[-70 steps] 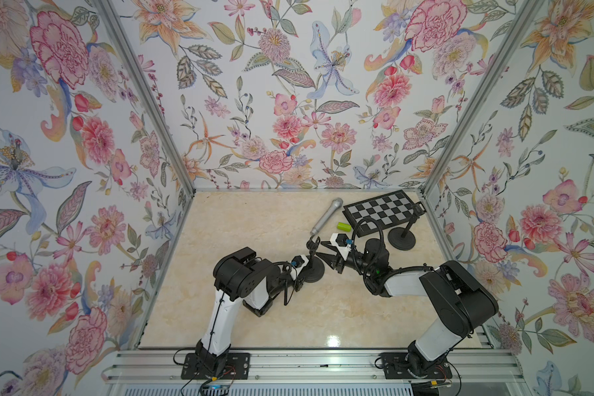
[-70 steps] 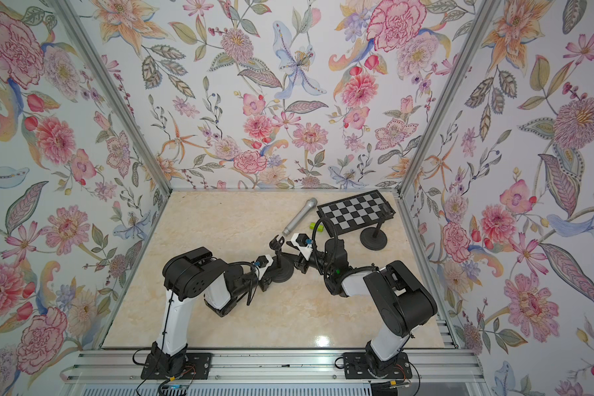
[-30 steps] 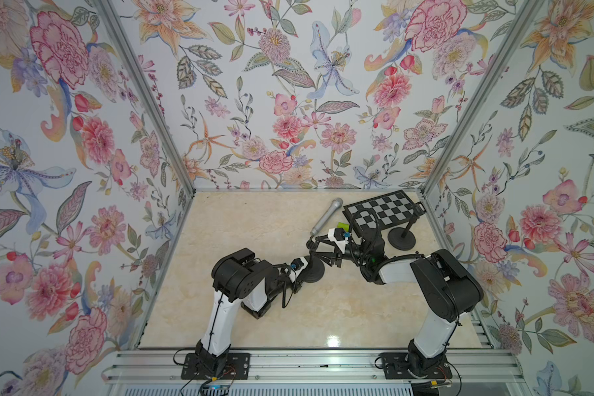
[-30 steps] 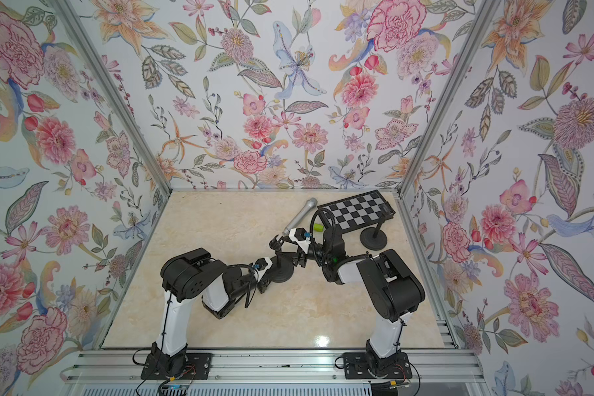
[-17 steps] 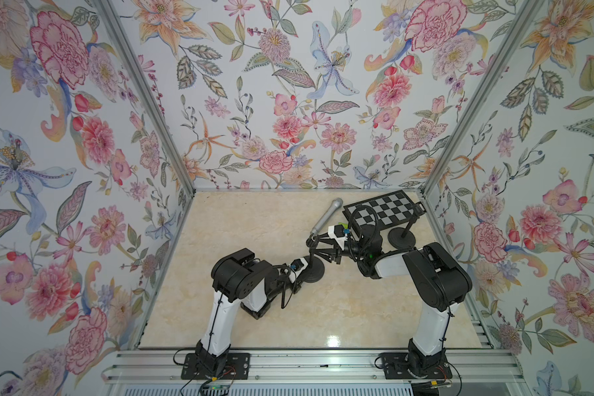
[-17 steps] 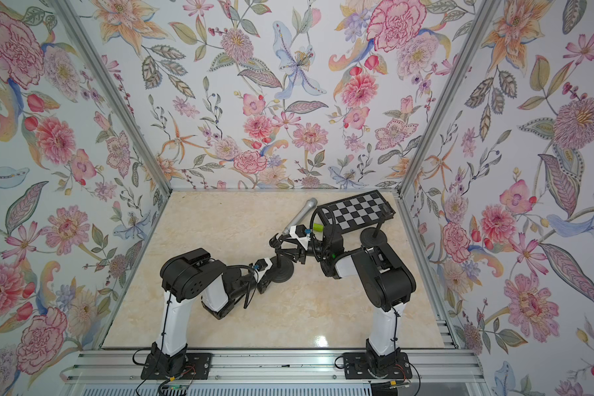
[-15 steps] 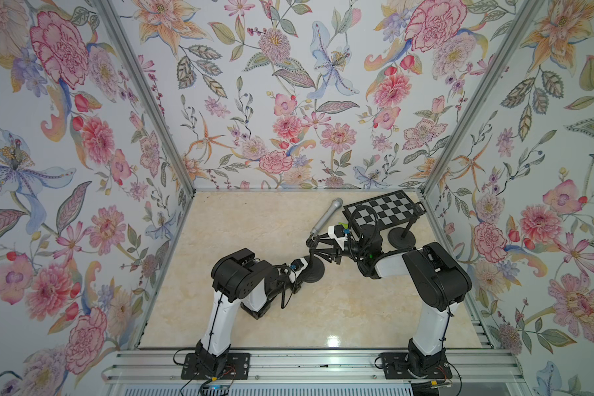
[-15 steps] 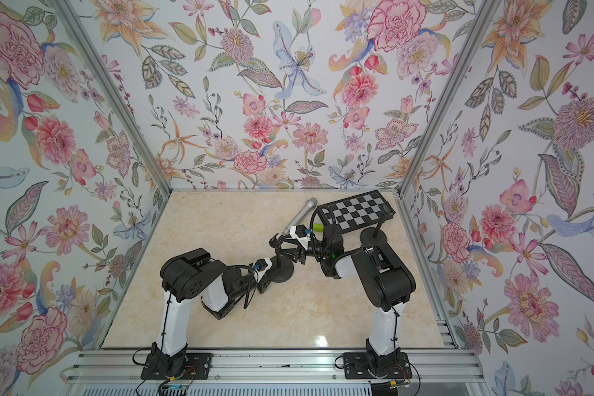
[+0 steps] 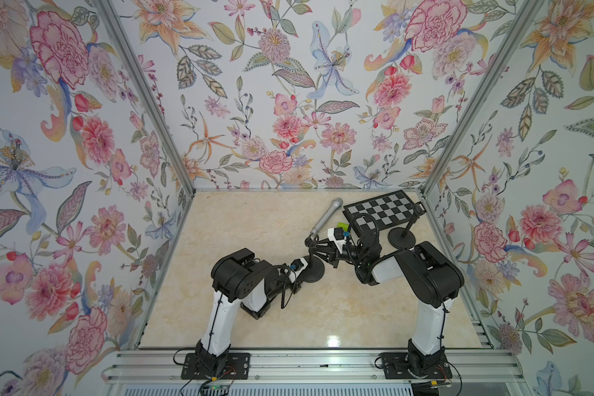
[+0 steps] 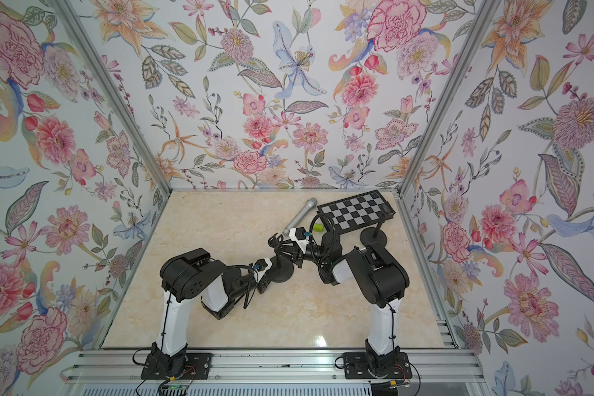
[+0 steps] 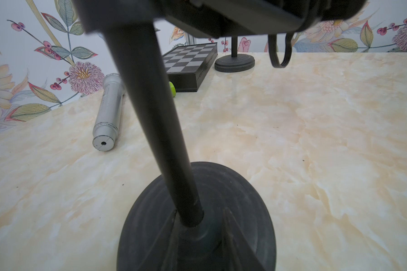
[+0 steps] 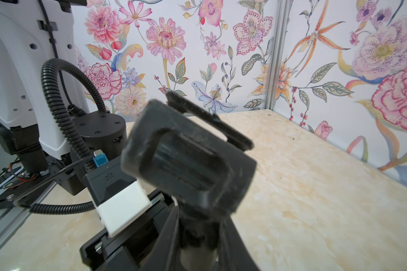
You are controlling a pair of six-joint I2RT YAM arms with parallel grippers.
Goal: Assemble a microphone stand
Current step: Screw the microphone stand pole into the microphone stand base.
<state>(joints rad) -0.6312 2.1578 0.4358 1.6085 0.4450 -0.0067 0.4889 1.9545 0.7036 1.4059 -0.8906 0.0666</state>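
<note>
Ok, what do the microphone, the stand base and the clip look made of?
The microphone looks like brushed metal: silver satin body, soft highlights. The stand base is probably cast metal, matte black, with ringed ridges and dust. The clip seems moulded plastic or rubber: dull black, scuffed edges.

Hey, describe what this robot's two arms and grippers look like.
The left arm and right arm match: white lower links, bulky black joint housings, black base plates. Black corrugated cable loops at each wrist beside a white camera block with a blue connector. The left gripper and right gripper have slim black fingers.
</note>
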